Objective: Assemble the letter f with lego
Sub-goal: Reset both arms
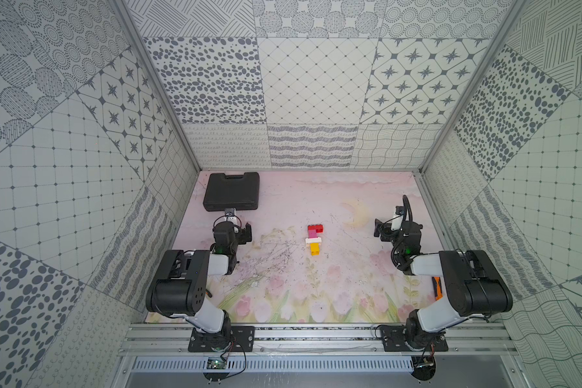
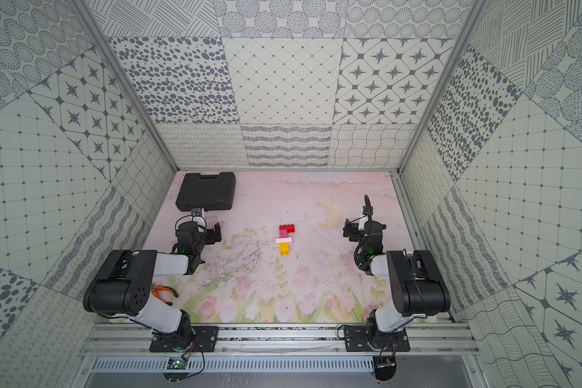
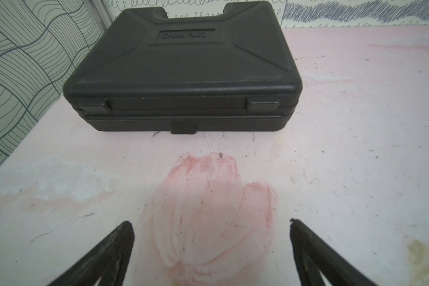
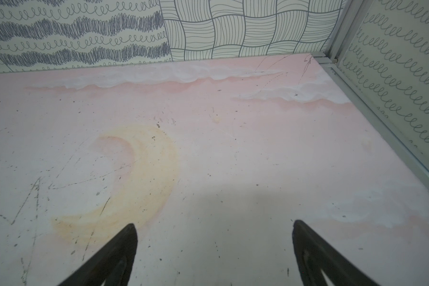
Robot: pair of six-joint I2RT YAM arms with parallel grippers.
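The lego stands joined as the letter f (image 1: 314, 239) (image 2: 285, 239), lying flat mid-table in both top views. It has a red top bar (image 1: 316, 228), a pink stem (image 1: 312, 233), a white crossbar (image 1: 313, 240) and a yellow foot (image 1: 314, 249). My left gripper (image 1: 242, 232) (image 2: 214, 232) (image 3: 209, 225) hangs open well to the left of it, with nothing between its fingers. On the far right my right gripper (image 1: 381, 231) (image 2: 349, 231) (image 4: 213, 227) is open too, above bare mat. Neither wrist view shows the bricks.
A shut black plastic case (image 1: 232, 191) (image 2: 206, 191) (image 3: 183, 69) lies at the back left, just beyond the left gripper. Orange-handled pliers (image 2: 163, 291) lie by the left arm's base. An orange-and-black item (image 1: 436, 285) peeks out beside the right arm. Patterned walls enclose the mat.
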